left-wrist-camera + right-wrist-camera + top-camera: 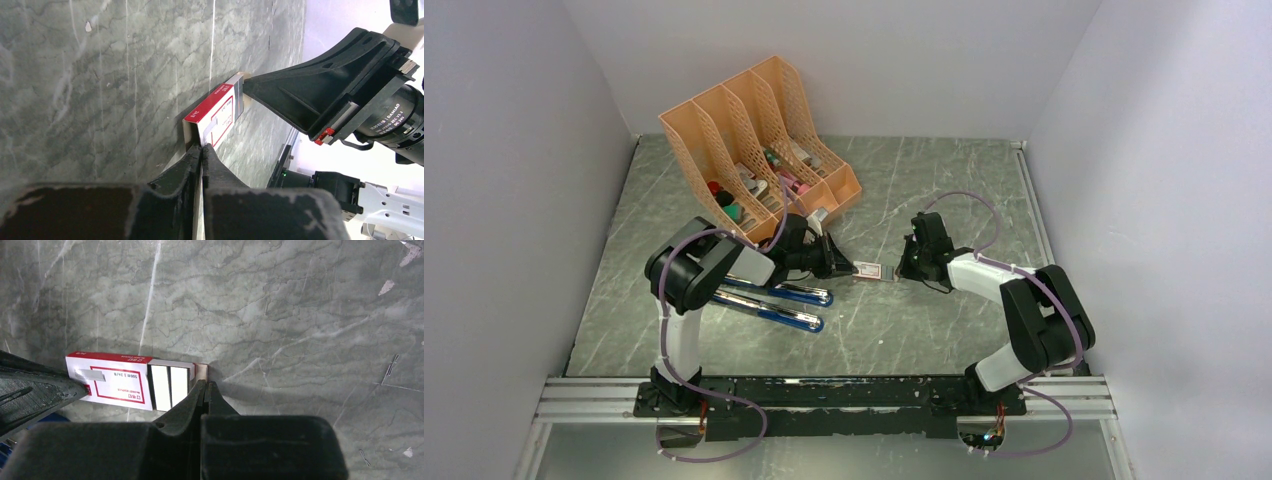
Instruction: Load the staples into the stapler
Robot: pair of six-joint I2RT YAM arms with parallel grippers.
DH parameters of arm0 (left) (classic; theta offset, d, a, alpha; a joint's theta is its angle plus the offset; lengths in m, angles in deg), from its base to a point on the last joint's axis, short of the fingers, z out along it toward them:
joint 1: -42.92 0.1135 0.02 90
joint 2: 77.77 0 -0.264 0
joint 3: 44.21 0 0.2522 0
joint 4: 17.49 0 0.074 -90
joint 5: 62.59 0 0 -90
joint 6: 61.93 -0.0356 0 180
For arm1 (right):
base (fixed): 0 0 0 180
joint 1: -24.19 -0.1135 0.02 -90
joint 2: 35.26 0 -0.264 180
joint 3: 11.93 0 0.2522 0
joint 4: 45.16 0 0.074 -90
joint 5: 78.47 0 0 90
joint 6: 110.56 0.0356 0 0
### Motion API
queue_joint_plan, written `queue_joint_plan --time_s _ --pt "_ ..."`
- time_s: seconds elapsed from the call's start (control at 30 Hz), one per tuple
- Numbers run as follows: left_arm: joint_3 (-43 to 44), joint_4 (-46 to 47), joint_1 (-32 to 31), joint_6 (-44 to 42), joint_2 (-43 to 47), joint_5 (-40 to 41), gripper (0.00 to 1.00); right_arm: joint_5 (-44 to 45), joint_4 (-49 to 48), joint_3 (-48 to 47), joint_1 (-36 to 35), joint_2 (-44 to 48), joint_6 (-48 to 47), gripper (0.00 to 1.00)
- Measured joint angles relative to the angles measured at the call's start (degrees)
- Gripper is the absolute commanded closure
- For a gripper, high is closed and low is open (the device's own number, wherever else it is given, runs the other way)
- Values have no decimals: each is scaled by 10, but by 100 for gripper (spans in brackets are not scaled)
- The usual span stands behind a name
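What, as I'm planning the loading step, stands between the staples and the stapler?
The staples sit inside their half-open box, pinched at opposite ends by the left fingers and right fingers; the left arm overhangs part of the stapler.

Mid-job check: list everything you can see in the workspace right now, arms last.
staple box: one, white and red, mid-table between both grippers, inner tray pulled partly out
staples: count unclear, pale silvery, in the exposed tray
stapler: one, blue and silver, two long halves spread, on the table by the left arm
file organizer: one, peach, far left of the table
small items: several, red, green, pink, in the organizer's slots
loose staples: at least two, grey, on the table near the right gripper
table: one, grey-green marbled
left gripper: one, black, shut on the box's sleeve end
right gripper: one, black, shut on the tray's tab
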Motion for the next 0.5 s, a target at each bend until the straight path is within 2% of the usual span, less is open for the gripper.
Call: queue_joint_plan --time_s 0.5 --pt "-8 10 22 1 0 -2 93 16 10 1 0 5 2 100"
